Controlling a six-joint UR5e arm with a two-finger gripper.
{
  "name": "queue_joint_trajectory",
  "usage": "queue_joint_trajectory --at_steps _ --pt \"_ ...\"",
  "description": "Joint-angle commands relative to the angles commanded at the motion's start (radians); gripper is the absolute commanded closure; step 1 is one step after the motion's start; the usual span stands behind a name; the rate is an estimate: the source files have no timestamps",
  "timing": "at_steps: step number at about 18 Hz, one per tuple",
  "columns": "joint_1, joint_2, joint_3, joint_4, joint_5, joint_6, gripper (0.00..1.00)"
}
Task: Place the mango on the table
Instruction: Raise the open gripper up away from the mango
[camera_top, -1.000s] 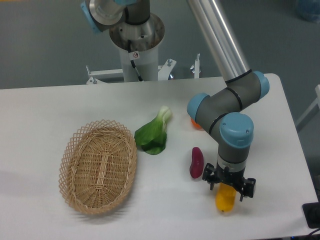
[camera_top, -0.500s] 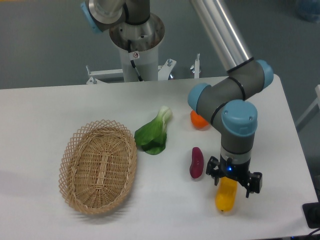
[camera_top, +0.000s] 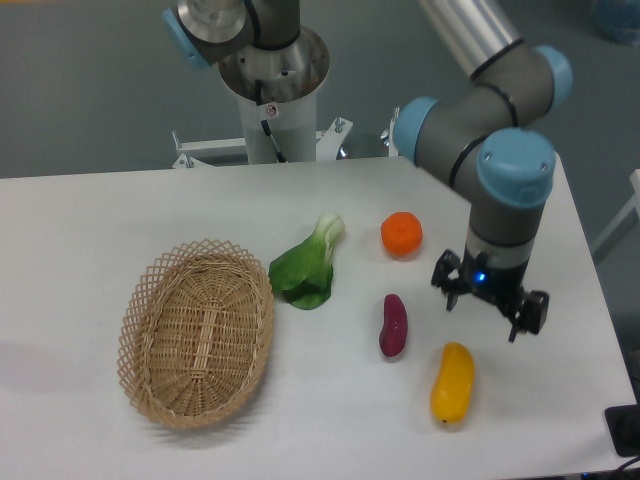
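Note:
The mango (camera_top: 452, 382), a smooth elongated yellow-orange fruit, lies on the white table (camera_top: 120, 210) near the front right. My gripper (camera_top: 489, 312) hangs above and behind it, a little to the right, lifted clear of it. The jaws stand apart and hold nothing.
A purple sweet potato (camera_top: 393, 325) lies just left of the mango. A round orange fruit (camera_top: 401, 235) sits behind it. A green leafy vegetable (camera_top: 305, 268) lies mid-table. A woven wicker basket (camera_top: 196, 332) stands at the left. The table's right edge is close to the gripper.
My gripper has risen off the mango and moved up and to the right. The mango stays lying on the table. The orange fruit is now uncovered.

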Motion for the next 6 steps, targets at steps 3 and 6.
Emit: queue_joint_trajectory --at_steps 3,6 --pt "0.017 0.023 -0.023 0.000 0.000 0.012 0.00" --pt "0.014 0.026 -0.032 0.008 0.000 0.012 0.00"
